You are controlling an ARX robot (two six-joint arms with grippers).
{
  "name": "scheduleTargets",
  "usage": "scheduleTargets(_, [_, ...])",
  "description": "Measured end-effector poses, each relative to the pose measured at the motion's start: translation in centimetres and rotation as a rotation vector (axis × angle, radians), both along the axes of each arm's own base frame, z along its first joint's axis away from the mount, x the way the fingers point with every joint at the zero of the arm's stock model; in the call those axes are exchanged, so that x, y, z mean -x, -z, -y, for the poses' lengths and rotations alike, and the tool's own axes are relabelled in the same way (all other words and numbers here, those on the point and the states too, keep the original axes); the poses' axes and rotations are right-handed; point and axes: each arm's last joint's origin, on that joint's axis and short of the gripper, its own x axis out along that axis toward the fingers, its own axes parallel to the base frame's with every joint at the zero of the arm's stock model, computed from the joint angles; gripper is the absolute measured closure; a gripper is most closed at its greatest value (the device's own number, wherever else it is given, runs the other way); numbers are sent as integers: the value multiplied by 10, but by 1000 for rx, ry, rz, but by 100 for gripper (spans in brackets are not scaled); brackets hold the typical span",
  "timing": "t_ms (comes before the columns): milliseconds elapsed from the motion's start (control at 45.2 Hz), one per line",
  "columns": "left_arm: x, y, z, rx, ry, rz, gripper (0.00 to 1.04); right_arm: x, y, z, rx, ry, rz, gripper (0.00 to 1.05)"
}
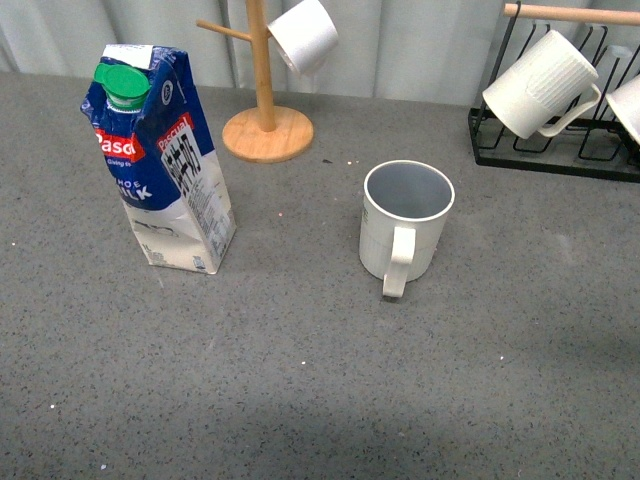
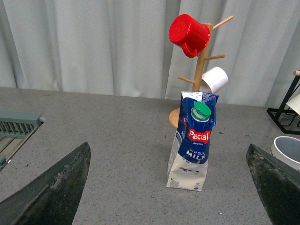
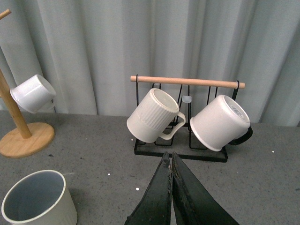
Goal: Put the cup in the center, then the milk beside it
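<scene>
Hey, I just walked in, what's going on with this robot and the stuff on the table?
Nothing is being held right now. The smooth white ceramic mug stands upright near the middle of the grey speckled table, its handle towards the robot. The tall blue-and-white milk carton with a green cap stands upright well to the mug's left, not yet beside it. The left end effector is open and faces the carton. The right end effector is shut on nothing.
</scene>
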Motion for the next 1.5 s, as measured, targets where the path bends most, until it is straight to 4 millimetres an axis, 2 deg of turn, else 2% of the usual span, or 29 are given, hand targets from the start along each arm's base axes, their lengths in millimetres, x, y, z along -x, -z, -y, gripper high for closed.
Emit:
scheduleTargets(221, [0, 0, 0, 0, 0, 0, 7, 25, -1, 14, -2, 1, 2, 104])
scheduleTargets(641, [0, 0, 0, 0, 0, 0, 7, 57, -2, 14, -2, -1, 6, 104])
scheduleTargets(995, [0, 0, 0, 0, 0, 0, 7, 74, -7, 14, -2, -1, 22, 104])
scheduleTargets(1503, [0, 0, 0, 0, 0, 0, 7, 86, -8, 14, -2, -1, 28, 104])
